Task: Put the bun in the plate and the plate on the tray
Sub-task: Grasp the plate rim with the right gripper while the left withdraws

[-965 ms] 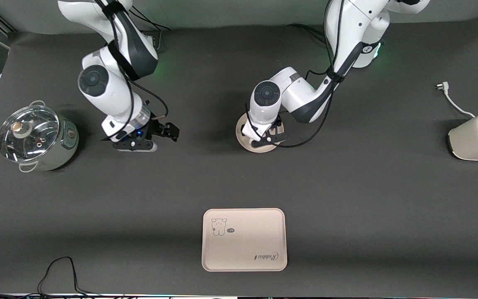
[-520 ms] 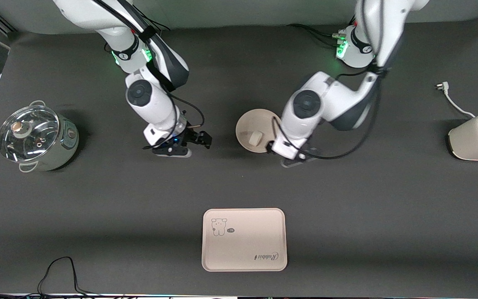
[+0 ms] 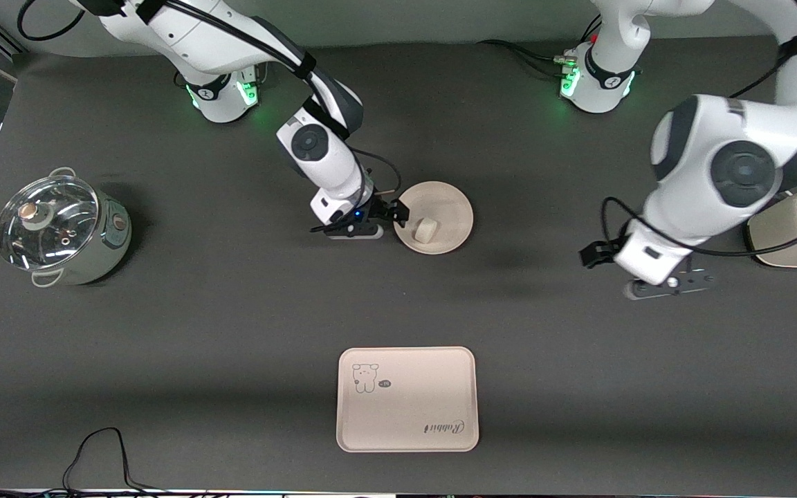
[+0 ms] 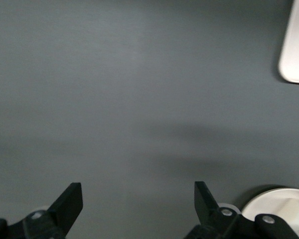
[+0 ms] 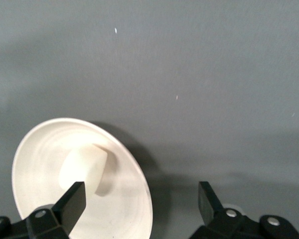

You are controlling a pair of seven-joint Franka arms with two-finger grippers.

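Observation:
The bun [image 3: 426,230] lies in the round plate [image 3: 450,211] at mid table; both also show in the right wrist view, the bun [image 5: 82,167] in the plate [image 5: 40,149]. My right gripper [image 3: 398,214] is open and empty, low at the plate's edge toward the right arm's end; in its wrist view the gripper [image 5: 139,199] straddles the rim, one finger over the plate, one over the table. My left gripper [image 3: 668,285] is open and empty [image 4: 138,199], raised over bare table near the toaster. The tray [image 3: 407,399] lies nearer the front camera than the plate.
A pale green pot with a glass lid [image 3: 59,228] stands at the right arm's end. A white toaster [image 3: 796,232] with its cord [image 3: 751,166] stands at the left arm's end. A black cable [image 3: 101,449] lies by the front edge.
My left gripper left the bun in the plate and swung up and away toward the toaster. My right gripper moved from beside the pot to the plate's edge.

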